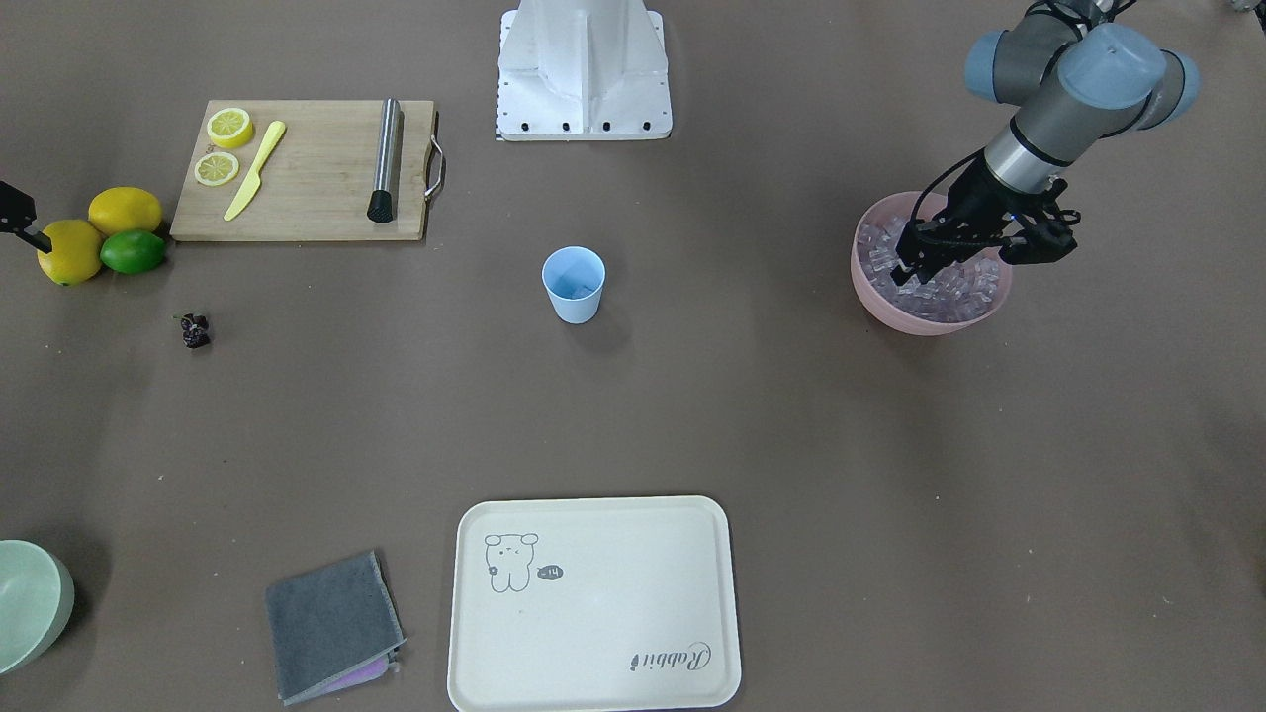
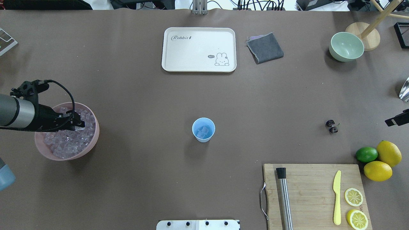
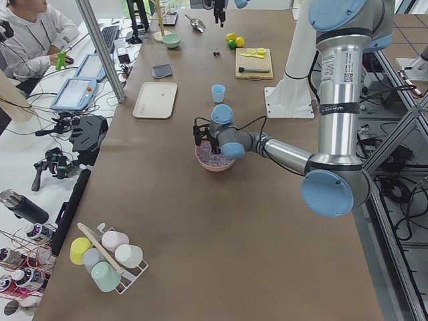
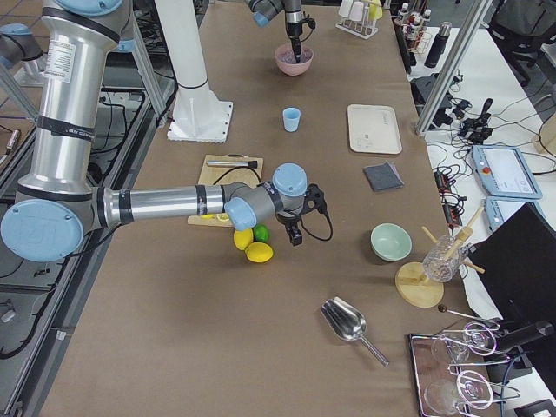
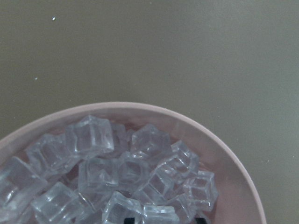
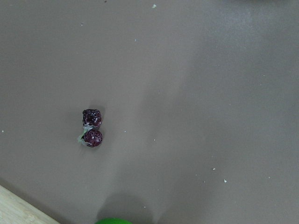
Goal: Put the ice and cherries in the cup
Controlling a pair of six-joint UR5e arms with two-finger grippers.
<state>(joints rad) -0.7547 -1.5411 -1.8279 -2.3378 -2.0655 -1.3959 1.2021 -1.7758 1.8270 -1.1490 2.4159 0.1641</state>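
Brown table: left gripper (image 2: 78,124) dips into pink bowl (image 2: 96,138) of ice (image 2: 64,144), whether its fingers grip is unclear. Next: lift a cube, carry to cup (image 2: 194,129). Cherries (image 2: 331,126) wait.

Reading the table as a clock from the robot's side, twelve at the far edge: a cream rabbit-print tray (image 2: 191,48) lies at twelve, with a folded grey cloth (image 2: 265,48) just beside it toward one. A pale green bowl (image 2: 346,47) sits at two, near a round wooden stand (image 2: 367,40). At four, two lemons (image 2: 377,171) and a lime (image 2: 366,154) touch in a cluster. A wooden cutting board (image 2: 313,191) at five carries a steel muddler (image 2: 285,198), a yellow plastic knife (image 2: 337,198) and two lemon pieces (image 2: 353,196). A pink bowl (image 2: 91,145) stands at nine.
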